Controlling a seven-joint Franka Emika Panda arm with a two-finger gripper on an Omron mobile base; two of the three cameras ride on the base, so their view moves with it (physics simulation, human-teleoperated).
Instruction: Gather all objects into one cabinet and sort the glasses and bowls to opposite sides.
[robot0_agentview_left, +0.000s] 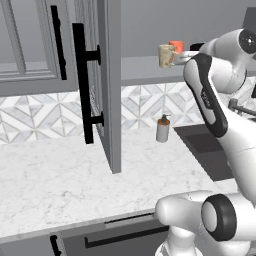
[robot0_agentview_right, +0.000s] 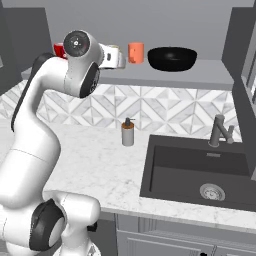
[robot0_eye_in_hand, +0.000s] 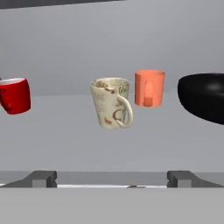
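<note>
On the plain grey shelf (robot0_agentview_right: 210, 75) of the open grey wall cabinet, four pieces of tableware stand in a row. Seen along the hand, a glossy red handled mug (robot0_eye_in_hand: 14, 95) is nearest one end of the shelf, a beige handled mug with a faint brown pattern (robot0_eye_in_hand: 111, 103) stands near the middle and closer to the front edge, a plain orange cup (robot0_eye_in_hand: 149, 88) sits just behind and beside it toward the back wall, and a wide shallow black bowl (robot0_eye_in_hand: 204, 97) occupies the other side, partly cut off by the picture's edge. The beige mug stands upright with its handle turned toward the orange cup; the two look apart, though how close they are I cannot tell. The gripper (robot0_eye_in_hand: 112, 178) of the white arm is level with the shelf in front of the beige mug, its two dark finger tips (robot0_eye_in_hand: 40, 178) spread wide apart with nothing between them and clear of the mug. In the left base view the cabinet's flat grey door (robot0_agentview_left: 111, 85) with a long black vertical bar handle (robot0_agentview_left: 84, 82) stands swung out over the white marble counter (robot0_agentview_left: 55, 185). A white soap dispenser with a dark pump (robot0_agentview_right: 128, 133) stands near the counter's back edge against the patterned tile wall, beside the dark sink (robot0_agentview_right: 200, 172) with its grey tap (robot0_agentview_right: 220, 131).
</note>
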